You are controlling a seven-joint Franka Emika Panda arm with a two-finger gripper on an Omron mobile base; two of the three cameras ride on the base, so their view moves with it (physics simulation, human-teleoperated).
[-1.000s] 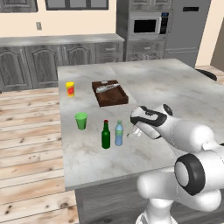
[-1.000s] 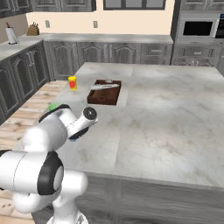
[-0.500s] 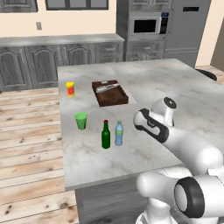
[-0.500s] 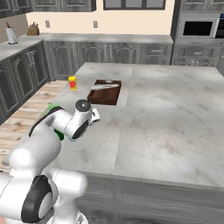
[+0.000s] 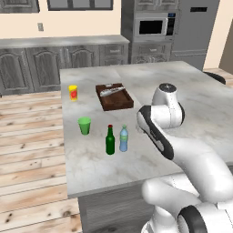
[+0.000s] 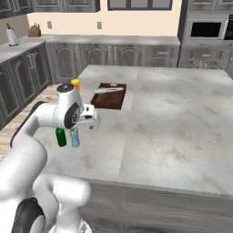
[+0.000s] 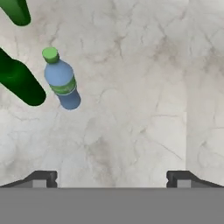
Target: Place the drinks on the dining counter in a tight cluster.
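Two drinks stand upright just beside each other on the desk: the green bottle and the water bottle, left of centre in the left base view. That pair reads as clustered already. I see no juice jug on the desk in these views, so the step in hand looks to me like the gap between one placement and the fetch of the last drink.

The gripper hangs above bare marble with its jaws spread wide and nothing between them; in the hand view the water bottle sits at upper left, well clear of the tips.

The next move, as I judge it, calls for finding the third drink and bringing it close against the pair without knocking either slim bottle over.

The desk is pale grey marble on a dark base. A green cup stands near the bottles, a yellow cup further up the frame, and a dark wooden tray holding something pale at upper centre. Around it are plank flooring, grey cabinets along the far wall and a built-in oven at upper right.
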